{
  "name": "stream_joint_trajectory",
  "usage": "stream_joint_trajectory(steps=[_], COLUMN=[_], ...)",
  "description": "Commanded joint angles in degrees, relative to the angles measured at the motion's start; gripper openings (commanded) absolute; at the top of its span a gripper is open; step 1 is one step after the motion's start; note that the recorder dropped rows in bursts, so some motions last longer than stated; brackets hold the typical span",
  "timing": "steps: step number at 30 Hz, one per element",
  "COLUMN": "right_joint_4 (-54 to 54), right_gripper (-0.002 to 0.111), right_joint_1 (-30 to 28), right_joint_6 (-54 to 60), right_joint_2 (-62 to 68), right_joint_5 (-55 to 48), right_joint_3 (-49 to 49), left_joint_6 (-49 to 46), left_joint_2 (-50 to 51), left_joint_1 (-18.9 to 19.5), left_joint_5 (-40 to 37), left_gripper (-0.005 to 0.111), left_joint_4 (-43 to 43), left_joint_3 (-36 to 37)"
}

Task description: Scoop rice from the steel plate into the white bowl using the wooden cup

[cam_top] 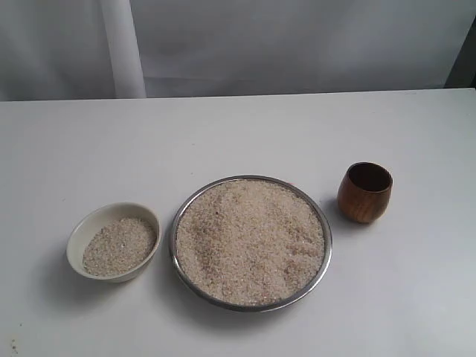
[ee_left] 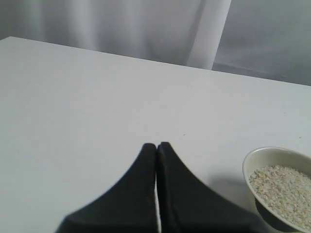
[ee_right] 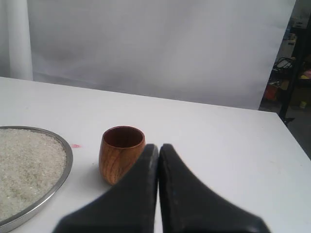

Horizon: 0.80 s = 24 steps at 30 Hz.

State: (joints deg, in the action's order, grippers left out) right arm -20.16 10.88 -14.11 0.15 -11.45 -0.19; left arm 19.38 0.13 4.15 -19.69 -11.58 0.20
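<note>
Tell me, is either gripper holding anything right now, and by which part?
Nothing is held. The left gripper and the right gripper are both shut and empty; the wooden cup stands free.

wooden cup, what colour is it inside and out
The wooden cup is reddish-brown with visible grain outside and darker brown inside; the right wrist view shows it best.

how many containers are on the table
3: the white bowl at the exterior view's left, the steel plate in the middle, the wooden cup at the right. Nothing seems hidden.

Steel plate (cam_top: 253, 307) between white bowl (cam_top: 97, 218), left, and wooden cup (cam_top: 364, 197)
</note>
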Motion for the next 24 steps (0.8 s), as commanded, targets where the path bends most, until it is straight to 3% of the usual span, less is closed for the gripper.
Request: stream_joint_trajectory(steps=[1,18,24], right_joint_4=[0.2,0.4,12.1], right_gripper=[0.0,0.0,0.0], right_joint_1=[0.1,0.1,0.1], right_joint_6=[-0.1,-0.1,-0.1], right_joint_2=[-0.1,-0.1,-0.1], right_joint_5=[0.1,0.1,-1.4], right_joint_3=[0.2,0.2,-0.9], left_joint_6=[0.1,0.1,0.1], left_joint_2=[-0.1,-0.1,-0.1], left_joint_1=[-0.1,-0.1,-0.1], left_joint_5=[0.4,0.4,0.4], left_gripper=[0.0,0.0,0.0], left_joint_4=[0.3,0.3,0.3], left_joint_3=[-0.2,-0.2,-0.2])
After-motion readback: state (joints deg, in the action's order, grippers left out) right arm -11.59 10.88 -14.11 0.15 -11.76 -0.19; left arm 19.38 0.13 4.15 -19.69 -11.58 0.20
